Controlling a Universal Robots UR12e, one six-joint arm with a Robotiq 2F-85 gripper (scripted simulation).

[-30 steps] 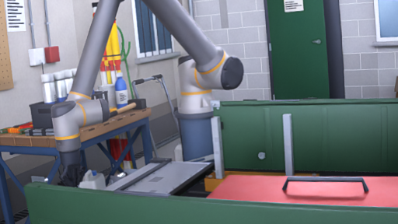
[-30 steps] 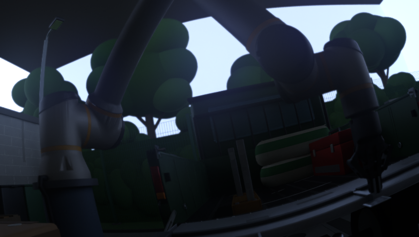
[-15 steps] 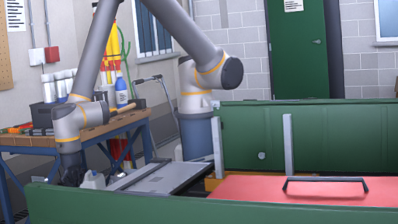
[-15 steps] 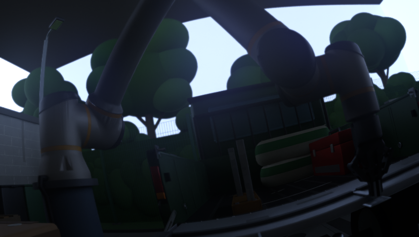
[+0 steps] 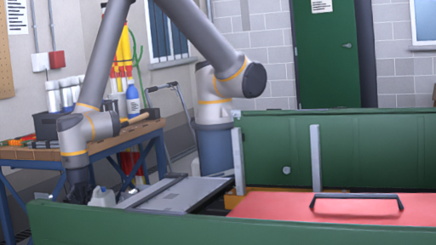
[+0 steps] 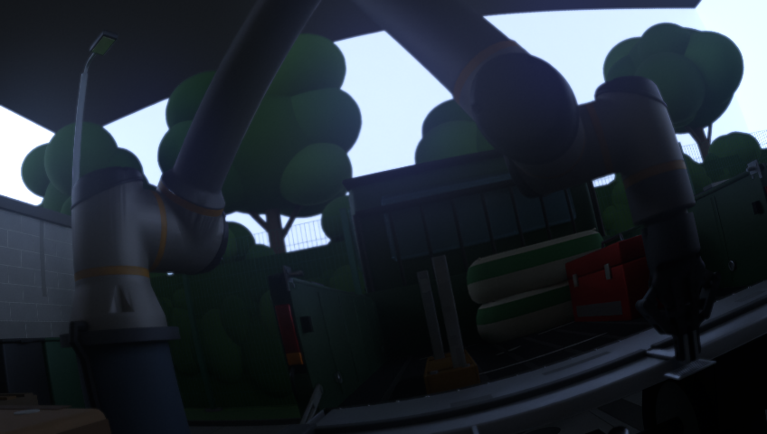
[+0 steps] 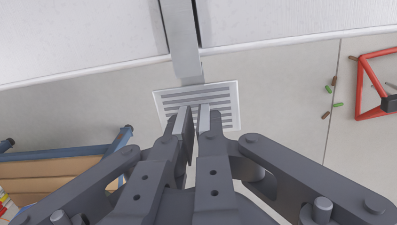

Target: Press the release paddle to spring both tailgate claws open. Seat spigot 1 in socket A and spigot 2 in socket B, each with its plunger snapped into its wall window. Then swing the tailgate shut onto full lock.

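Observation:
My gripper stands right over the ribbed release paddle, a pale grooved plate at the end of a grey lever arm that juts from the lowered tailgate's edge. The gripper is closed and holds nothing. From the second side camera the fingers point down onto the paddle at the tailgate's rim. The tailgate lies open and flat behind the truck bed. Two grey spigot posts stand upright against the green side wall. The side camera shows the gripper partly hidden behind the near green wall.
Behind the work stands a blue-framed workbench with bottles and tools, close to my wrist. A red lid with a black handle lies in the bed. A red frame and small scattered pegs lie on the floor to the right.

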